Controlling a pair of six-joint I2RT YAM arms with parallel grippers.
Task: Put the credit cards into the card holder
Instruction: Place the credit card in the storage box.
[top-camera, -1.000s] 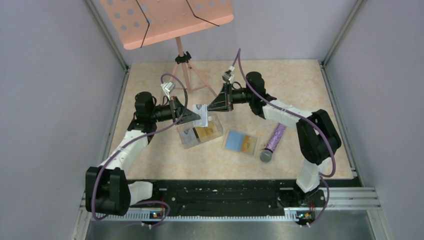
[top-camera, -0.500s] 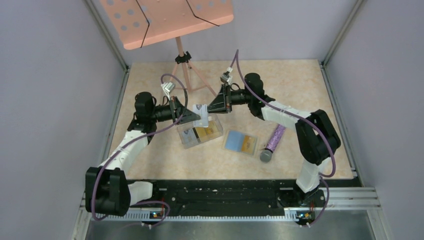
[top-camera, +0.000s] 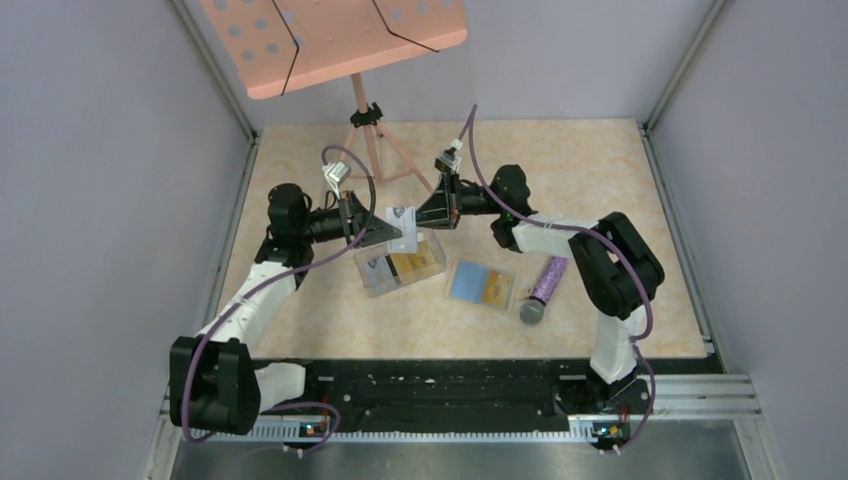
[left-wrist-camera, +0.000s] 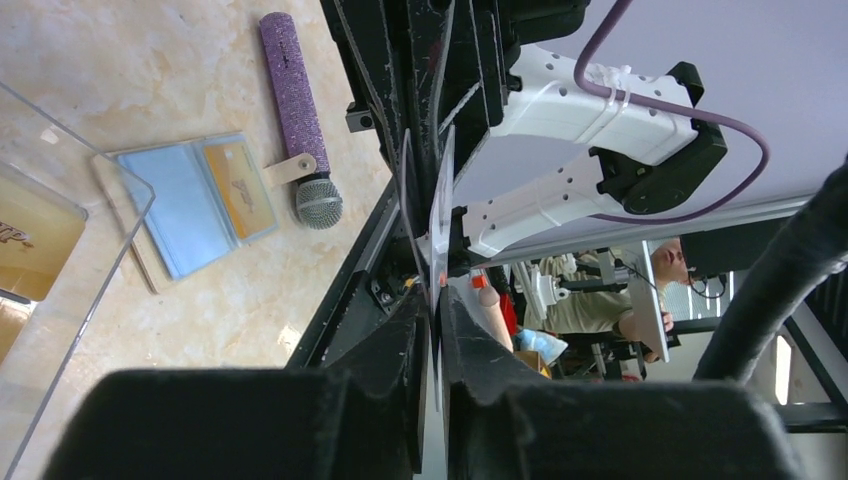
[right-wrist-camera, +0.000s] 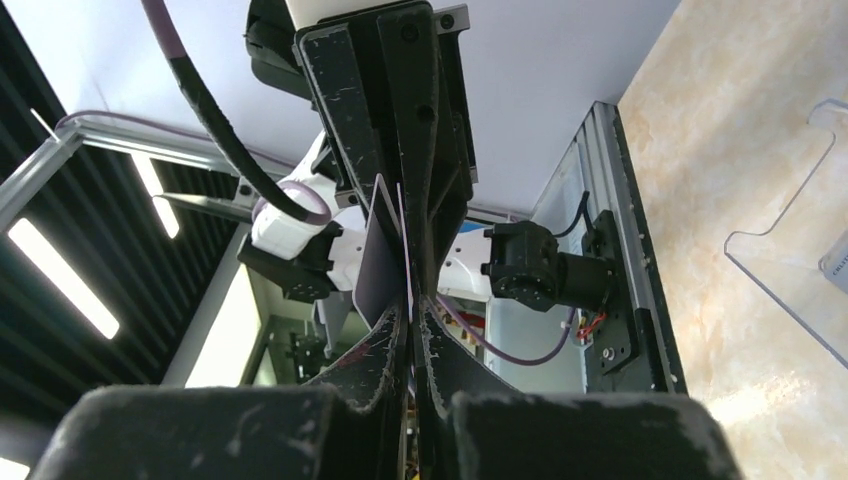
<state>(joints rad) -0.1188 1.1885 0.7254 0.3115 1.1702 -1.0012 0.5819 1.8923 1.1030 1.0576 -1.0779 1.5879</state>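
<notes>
A white printed credit card (top-camera: 402, 228) hangs in the air above the clear box, gripped from both sides. My left gripper (top-camera: 388, 232) pinches its left edge, and my right gripper (top-camera: 418, 216) is shut on its right edge. The left wrist view has the card (left-wrist-camera: 441, 190) edge-on, running up from my closed left gripper (left-wrist-camera: 436, 300). In the right wrist view the card (right-wrist-camera: 378, 260) stands between the tips of my right gripper (right-wrist-camera: 411, 305). The card holder (top-camera: 482, 285) lies open on the table, light blue inside with a gold card in it; the left wrist view also catches the holder (left-wrist-camera: 190, 205).
A clear plastic box (top-camera: 400, 264) with gold cards sits under the grippers. A purple microphone (top-camera: 546, 284) lies right of the card holder. A pink music stand (top-camera: 330, 40) rises at the back, its tripod (top-camera: 370, 140) behind the grippers.
My right gripper has closed onto the card, and the right arm's elbow has swung left towards the middle. The card and the left arm have stayed in place.
</notes>
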